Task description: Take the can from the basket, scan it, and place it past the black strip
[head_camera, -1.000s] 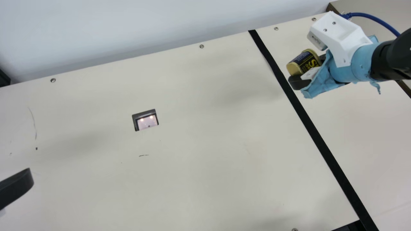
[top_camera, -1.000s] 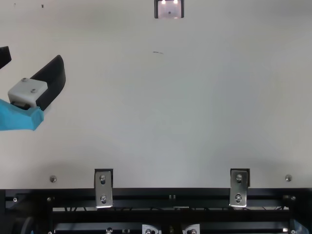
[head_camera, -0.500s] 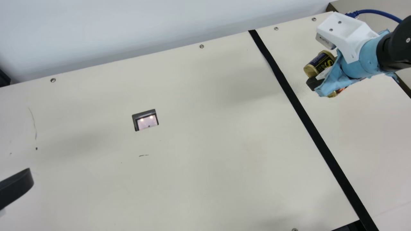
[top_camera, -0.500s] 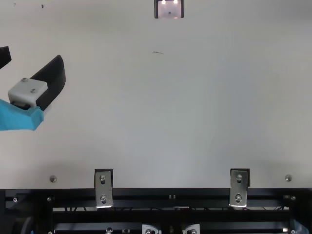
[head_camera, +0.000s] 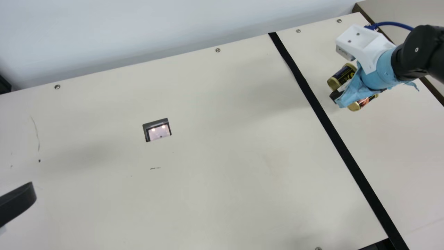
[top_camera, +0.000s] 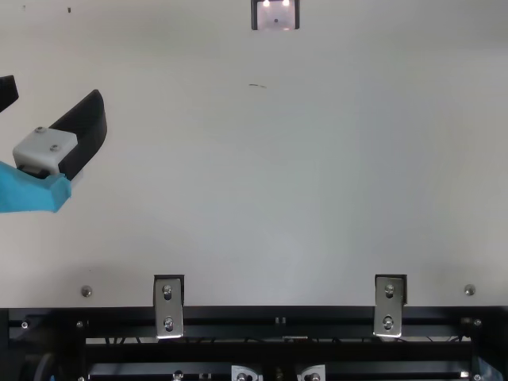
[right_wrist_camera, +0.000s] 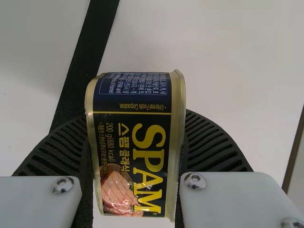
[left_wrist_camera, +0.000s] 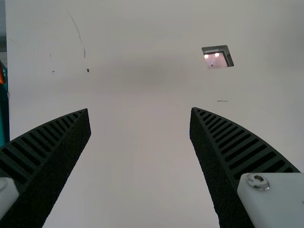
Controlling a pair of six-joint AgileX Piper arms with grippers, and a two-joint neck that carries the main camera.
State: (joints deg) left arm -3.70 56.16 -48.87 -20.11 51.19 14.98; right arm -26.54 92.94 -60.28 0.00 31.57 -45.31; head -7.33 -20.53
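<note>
In the main view my right gripper (head_camera: pixel 337 94) is shut on the dark blue and gold can (head_camera: pixel 341 75), to the right of the black strip (head_camera: pixel 333 132). The can's ends show on both sides of the near finger. Seen from the right wrist view, the can (right_wrist_camera: pixel 137 156) is pinched between both fingers of my right gripper (right_wrist_camera: pixel 136 118), its label facing that camera, with the black strip (right_wrist_camera: pixel 88 61) beyond. Whether it touches the table I cannot tell. My left gripper (top_camera: pixel 57 94) stands open and holds nothing at the top view's left edge; in its wrist view the same gripper (left_wrist_camera: pixel 140 113) has wide-apart fingers.
The scanner window (head_camera: pixel 159 131) with two lights is set into the cream table (head_camera: pixel 222 180), left of the strip. A pale wall runs along the far edge. A blue cable (head_camera: pixel 392 23) rises behind the right wrist. A teal object (left_wrist_camera: pixel 4 109) borders the left wrist view.
My right gripper has moved right and a little down in the main view, carrying the can; its lower end now shows below the near finger. The left arm has kept still.
</note>
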